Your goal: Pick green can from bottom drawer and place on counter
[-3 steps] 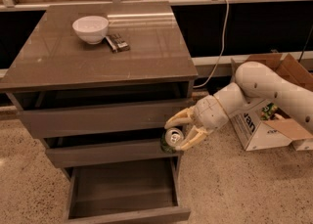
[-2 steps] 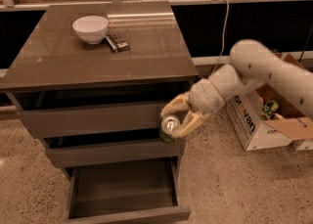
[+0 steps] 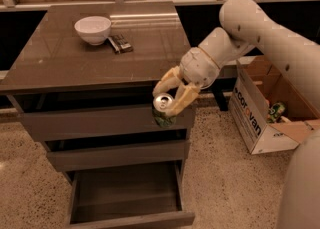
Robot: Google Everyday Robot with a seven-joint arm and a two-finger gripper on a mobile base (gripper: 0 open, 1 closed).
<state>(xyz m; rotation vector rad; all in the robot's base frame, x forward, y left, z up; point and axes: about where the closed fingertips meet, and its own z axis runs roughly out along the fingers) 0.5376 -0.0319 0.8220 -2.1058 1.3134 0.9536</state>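
The green can is upright with its silver top showing, held in my gripper, whose pale fingers are closed on it. I hold it in front of the top drawer, just below the front right edge of the counter. The bottom drawer is pulled out and its tray shows nothing inside. My white arm reaches in from the upper right.
A white bowl and a small dark flat object sit at the back of the counter. An open cardboard box with a greenish can inside stands on the floor at right. Speckled floor surrounds the cabinet.
My gripper has risen with the green can, from beside the middle drawer up to the top drawer's front, near the counter edge.
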